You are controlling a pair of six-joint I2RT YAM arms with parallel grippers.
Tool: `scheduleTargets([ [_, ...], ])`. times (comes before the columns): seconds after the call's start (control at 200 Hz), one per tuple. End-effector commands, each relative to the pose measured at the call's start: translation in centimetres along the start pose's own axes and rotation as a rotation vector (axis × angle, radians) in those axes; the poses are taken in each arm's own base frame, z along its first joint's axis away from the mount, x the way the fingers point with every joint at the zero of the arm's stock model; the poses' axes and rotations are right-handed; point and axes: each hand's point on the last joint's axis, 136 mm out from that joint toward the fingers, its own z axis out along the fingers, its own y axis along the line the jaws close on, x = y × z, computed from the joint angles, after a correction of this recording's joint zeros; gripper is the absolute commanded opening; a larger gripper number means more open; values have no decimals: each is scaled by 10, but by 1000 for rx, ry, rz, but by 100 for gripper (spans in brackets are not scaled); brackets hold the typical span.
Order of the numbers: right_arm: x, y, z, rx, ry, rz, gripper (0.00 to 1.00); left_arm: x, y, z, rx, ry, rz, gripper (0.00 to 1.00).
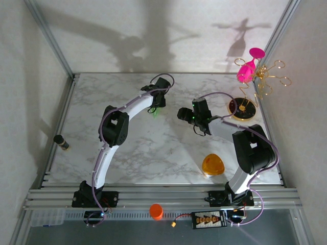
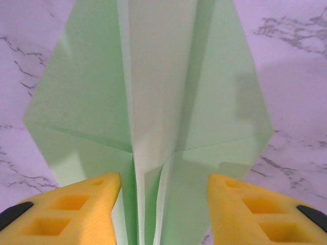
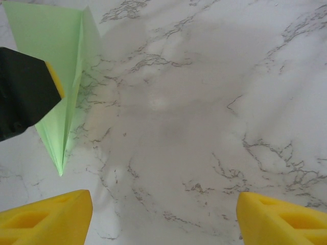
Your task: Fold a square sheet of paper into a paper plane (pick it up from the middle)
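While hovering, left gripper: standing open, straddling the paper plane.
right gripper: gaping open, mid-table, gripping nothing.

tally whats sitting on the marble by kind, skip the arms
paper plane: 1
orange rounded-triangle object: 1
gold wire stand: 1
small dark cylinder, at the left edge: 1
total: 4
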Motion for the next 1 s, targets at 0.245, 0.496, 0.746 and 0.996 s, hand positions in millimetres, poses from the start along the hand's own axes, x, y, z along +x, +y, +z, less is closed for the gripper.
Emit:
scheduleTargets([
  [0.245,-16,9,-4,-15,-33,4,76,-55,6,-76,45,-137,-88,51],
  [0.496,-67,13,-39,56,-202,-79,87,-95,52,-173,51,-386,-215,63],
  [0.746,-106,-7,-109,202,-493,-205,99,-79,139,-246,-24,-672,-278,85],
  [0.996,-104,-69,-163,459,-722,-180,99,-10,244,-260,-185,-886,-422,99],
])
